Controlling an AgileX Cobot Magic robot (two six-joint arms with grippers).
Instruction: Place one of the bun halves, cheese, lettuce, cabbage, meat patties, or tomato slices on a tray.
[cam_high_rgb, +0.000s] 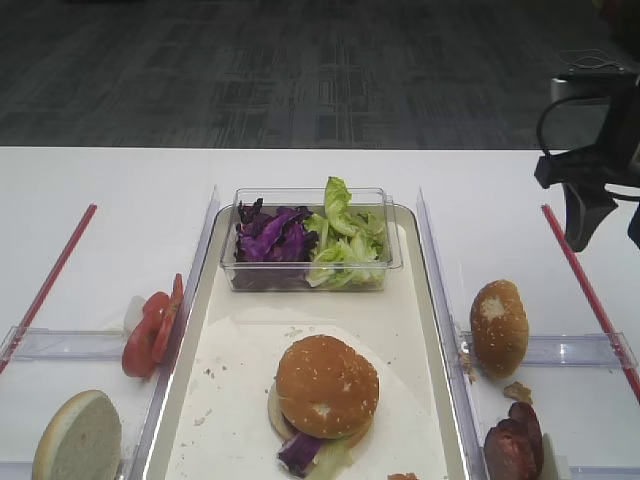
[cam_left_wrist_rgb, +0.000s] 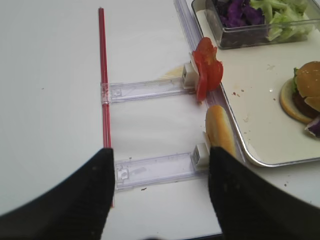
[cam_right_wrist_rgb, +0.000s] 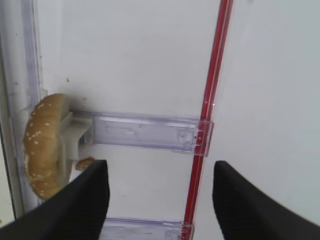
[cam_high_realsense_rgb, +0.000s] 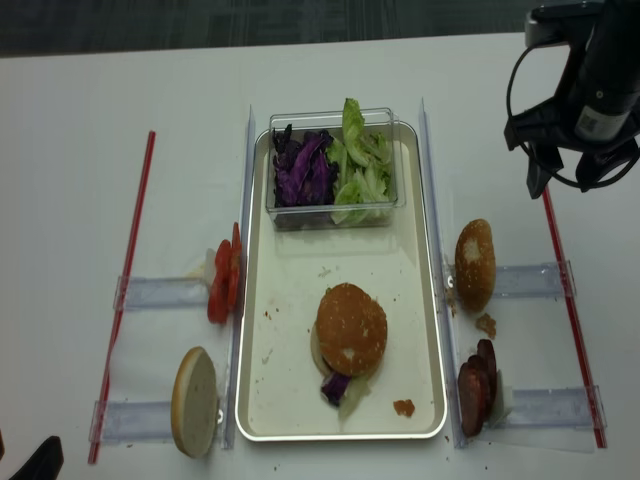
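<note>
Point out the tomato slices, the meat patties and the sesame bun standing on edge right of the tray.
tomato slices (cam_high_rgb: 150, 332), exterior high view, on the red face of the front slice.
meat patties (cam_high_realsense_rgb: 473, 393), realsense high view, on the dark middle of the stack.
sesame bun (cam_high_rgb: 498, 325), exterior high view, on its golden dome.

The tray sits mid-counter, with a box at its far end holding cabbage on the left and lettuce on the right. Nearer us on the tray, a stacked burger. Left of the tray lie tomato slices, then a bun half closer in. To the right, another bun half, meat patties in front of it.
</note>
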